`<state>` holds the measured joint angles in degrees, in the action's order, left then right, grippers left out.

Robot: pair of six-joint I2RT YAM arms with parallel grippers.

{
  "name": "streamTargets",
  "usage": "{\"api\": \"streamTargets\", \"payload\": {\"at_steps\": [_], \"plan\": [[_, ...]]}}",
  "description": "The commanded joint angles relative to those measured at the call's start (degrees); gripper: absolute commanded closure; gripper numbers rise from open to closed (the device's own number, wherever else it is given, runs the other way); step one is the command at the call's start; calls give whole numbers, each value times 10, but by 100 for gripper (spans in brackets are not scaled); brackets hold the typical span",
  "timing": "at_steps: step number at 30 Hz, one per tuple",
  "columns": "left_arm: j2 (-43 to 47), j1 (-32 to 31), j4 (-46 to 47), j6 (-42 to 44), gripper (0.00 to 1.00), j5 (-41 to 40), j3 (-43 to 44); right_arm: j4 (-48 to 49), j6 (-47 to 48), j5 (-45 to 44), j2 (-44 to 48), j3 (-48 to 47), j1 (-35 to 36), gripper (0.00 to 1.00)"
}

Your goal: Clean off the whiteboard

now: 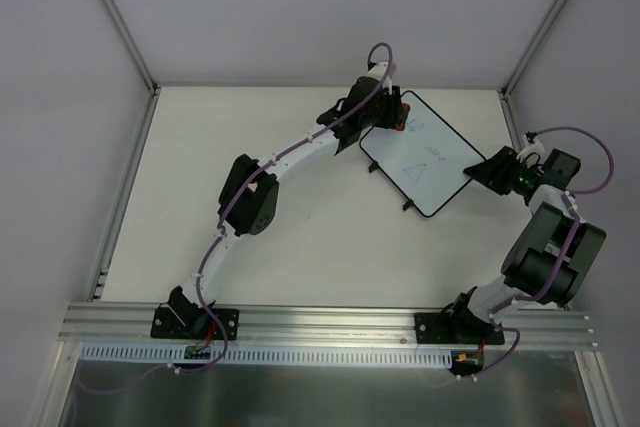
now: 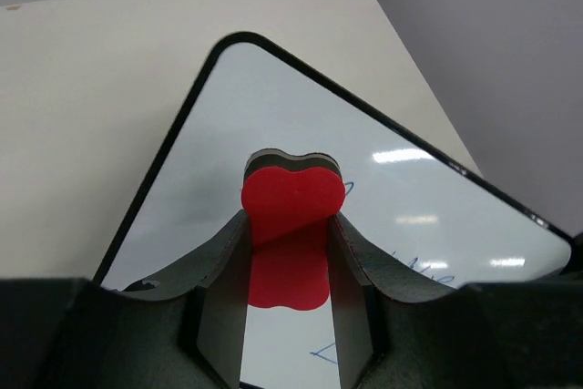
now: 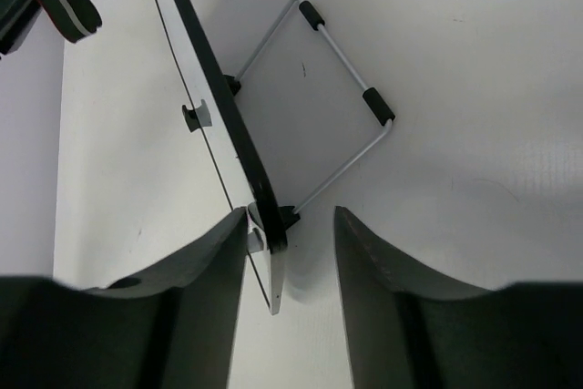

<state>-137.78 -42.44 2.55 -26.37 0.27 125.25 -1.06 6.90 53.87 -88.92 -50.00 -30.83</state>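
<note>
The whiteboard [image 1: 440, 182] stands tilted at the back right of the table, with a blue triangle [image 1: 412, 169] and faint writing on it. My left gripper [image 1: 397, 115] is at the board's far corner, shut on a small red eraser [image 2: 291, 190] held just off the board [image 2: 273, 97]. Blue marks [image 2: 428, 266] lie beside the eraser. My right gripper [image 1: 482, 169] is open at the board's right edge. In the right wrist view the board's black rim [image 3: 228, 102] runs between its fingers, against the left finger [image 3: 219, 261] and apart from the right one.
The board's wire stand [image 3: 351, 107] with two black sleeves rests on the table behind it. Enclosure walls and corner posts [image 1: 520, 72] stand close behind and to the right of the board. Bare tabletop [image 1: 200, 177] lies to the left.
</note>
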Motion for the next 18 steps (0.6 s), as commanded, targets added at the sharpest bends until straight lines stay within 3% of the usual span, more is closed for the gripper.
{"api": "streamTargets", "payload": {"at_steps": [1, 6, 13, 18], "plan": [[-24, -7, 10, 96, 91, 52, 16, 7, 8, -17, -5, 4, 0, 47], [-27, -11, 18, 148, 91, 79, 20, 6, 8, -30, 13, 7, 0, 27], [-14, -11, 18, 195, 91, 96, 11, -41, 26, -50, 55, -19, -11, 14], [-3, -11, 18, 223, 91, 106, 2, -74, 37, -55, 71, -76, -12, 12]]}}
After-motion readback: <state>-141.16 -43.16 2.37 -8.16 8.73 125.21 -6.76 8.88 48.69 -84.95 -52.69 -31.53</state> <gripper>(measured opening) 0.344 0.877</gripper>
